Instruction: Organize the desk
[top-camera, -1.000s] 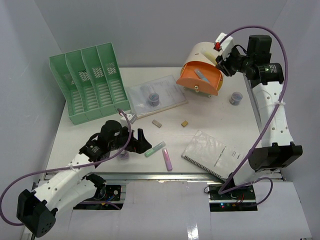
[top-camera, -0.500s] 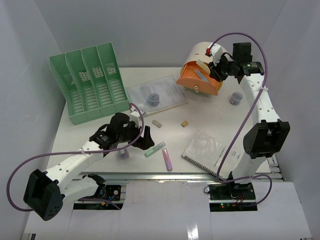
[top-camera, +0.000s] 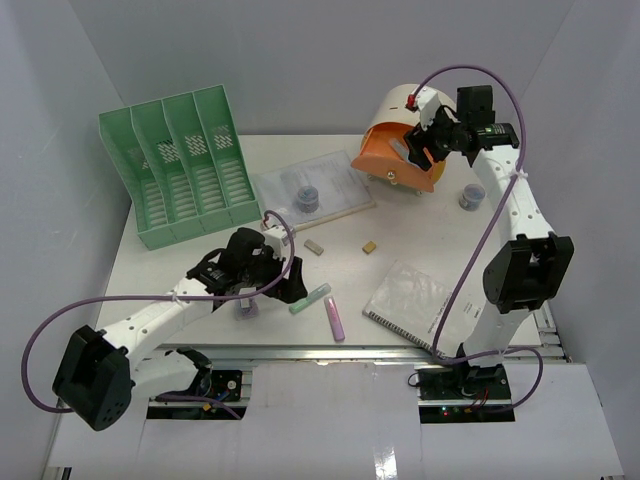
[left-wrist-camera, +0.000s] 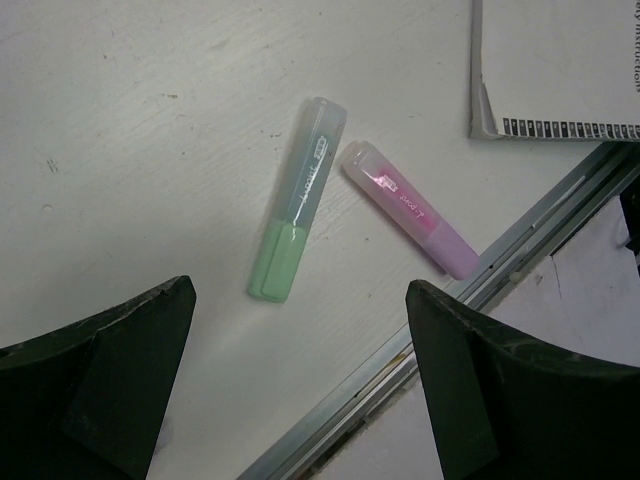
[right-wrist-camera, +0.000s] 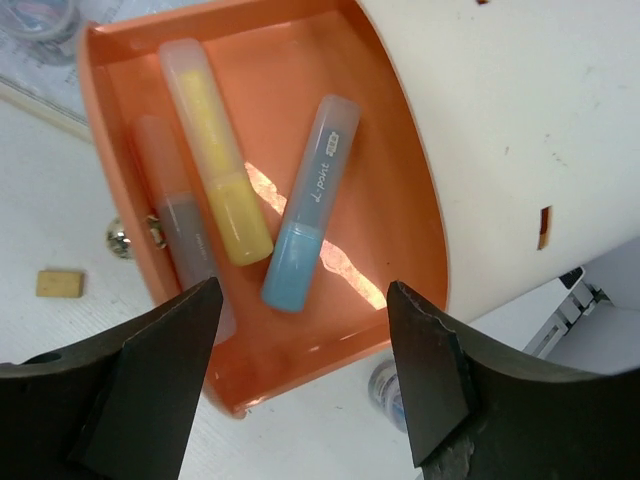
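Observation:
The white desk (top-camera: 440, 240) holds scattered stationery. A green highlighter (top-camera: 310, 298) and a pink highlighter (top-camera: 334, 318) lie near the front rail; both show in the left wrist view, green (left-wrist-camera: 295, 215) and pink (left-wrist-camera: 410, 207). My left gripper (top-camera: 287, 282) is open and empty, hovering just left of the green highlighter, with its jaws (left-wrist-camera: 300, 288) spread wide over the green end. My right gripper (top-camera: 418, 145) is open and empty at the mouth of the orange pen holder (top-camera: 400, 160). Inside the holder (right-wrist-camera: 400, 200) lie a blue (right-wrist-camera: 310, 205), a yellow (right-wrist-camera: 215, 160) and a grey-orange highlighter (right-wrist-camera: 180, 225).
A green file rack (top-camera: 180, 175) stands at the back left. A plastic-covered booklet (top-camera: 335, 180) carries a small clear tub. A spiral notebook (top-camera: 430, 308) lies front right. Two erasers (top-camera: 315, 246) (top-camera: 370, 246) sit mid-desk. Another small tub (top-camera: 471, 196) is right of the holder. The aluminium rail (left-wrist-camera: 480, 280) runs beside the pink highlighter.
My left gripper has moved down, closer to the green highlighter. My right arm has swung left and down, bringing its gripper to the orange holder's mouth.

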